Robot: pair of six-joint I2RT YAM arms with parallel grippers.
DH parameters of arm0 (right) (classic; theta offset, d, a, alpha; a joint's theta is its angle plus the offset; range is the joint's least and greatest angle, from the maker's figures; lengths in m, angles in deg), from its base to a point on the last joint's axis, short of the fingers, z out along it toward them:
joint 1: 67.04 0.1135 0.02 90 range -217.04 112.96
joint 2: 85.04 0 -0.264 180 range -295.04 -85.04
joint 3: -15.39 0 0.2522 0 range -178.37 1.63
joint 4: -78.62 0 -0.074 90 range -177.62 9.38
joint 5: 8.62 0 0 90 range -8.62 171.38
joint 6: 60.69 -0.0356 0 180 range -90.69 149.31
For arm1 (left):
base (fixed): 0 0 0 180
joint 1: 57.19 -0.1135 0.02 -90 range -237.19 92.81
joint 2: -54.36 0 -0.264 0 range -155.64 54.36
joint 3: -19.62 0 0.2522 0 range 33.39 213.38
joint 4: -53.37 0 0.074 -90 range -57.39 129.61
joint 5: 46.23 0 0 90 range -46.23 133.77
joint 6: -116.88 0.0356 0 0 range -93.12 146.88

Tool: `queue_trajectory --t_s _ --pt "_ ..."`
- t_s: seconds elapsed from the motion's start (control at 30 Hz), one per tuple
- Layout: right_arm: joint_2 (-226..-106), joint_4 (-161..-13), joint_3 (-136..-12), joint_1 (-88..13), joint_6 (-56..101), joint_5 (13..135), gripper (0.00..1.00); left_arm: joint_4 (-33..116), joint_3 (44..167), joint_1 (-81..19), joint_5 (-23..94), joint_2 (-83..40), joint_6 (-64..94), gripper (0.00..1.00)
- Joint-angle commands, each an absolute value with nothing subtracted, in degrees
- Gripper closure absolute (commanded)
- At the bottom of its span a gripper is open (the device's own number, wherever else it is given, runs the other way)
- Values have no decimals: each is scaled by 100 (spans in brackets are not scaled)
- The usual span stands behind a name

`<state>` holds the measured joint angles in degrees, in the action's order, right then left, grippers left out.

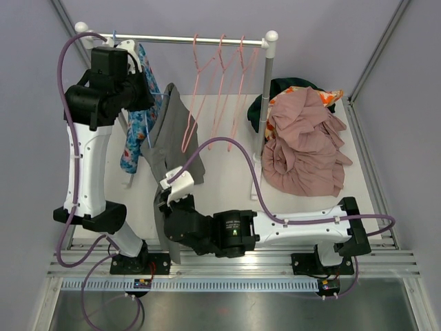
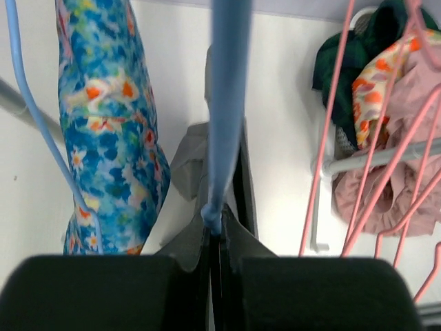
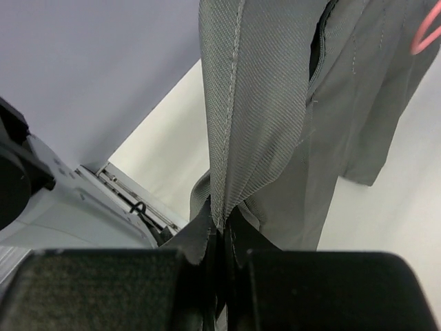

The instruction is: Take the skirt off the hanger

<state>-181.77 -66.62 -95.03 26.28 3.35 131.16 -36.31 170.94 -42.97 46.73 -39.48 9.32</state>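
The white worktop carries a rack whose rail runs left to right along the far side. A heap of clothes lies at its right end. The grey skirt hangs near the rail's left part, its long axis running down toward the arm bases. The left tool is clamped on the blue hanger above. The right tool, nearer the hem, is clamped on the skirt partway down. With the skirt stretched between the 2, pulling it free likely means drawing nearward along that axis.

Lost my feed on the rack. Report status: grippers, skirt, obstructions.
Left gripper shut on blue hanger. Right gripper shut on grey skirt, partway down. Skirt not yet off hanger. Pink hangers close alongside.
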Motion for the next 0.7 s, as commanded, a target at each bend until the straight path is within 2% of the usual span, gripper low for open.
queue_trajectory --t_s 0.0,0.2,0.4,0.67 --pt "-18506 -5457 -9005 4079 -443 11917 100 -109 17664 -4901 5712 -4364 1423 100" --pt "-18401 -5501 -9003 4562 -392 12277 100 14 17796 -4989 5782 -4609 1466 100" --pt "-18744 -4482 -9777 5240 -496 13042 100 50 17955 -5183 5748 -4926 1423 100" --pt "-18445 -4560 -9444 4987 -480 14009 100 -178 16884 -5060 5090 -3865 1273 100"
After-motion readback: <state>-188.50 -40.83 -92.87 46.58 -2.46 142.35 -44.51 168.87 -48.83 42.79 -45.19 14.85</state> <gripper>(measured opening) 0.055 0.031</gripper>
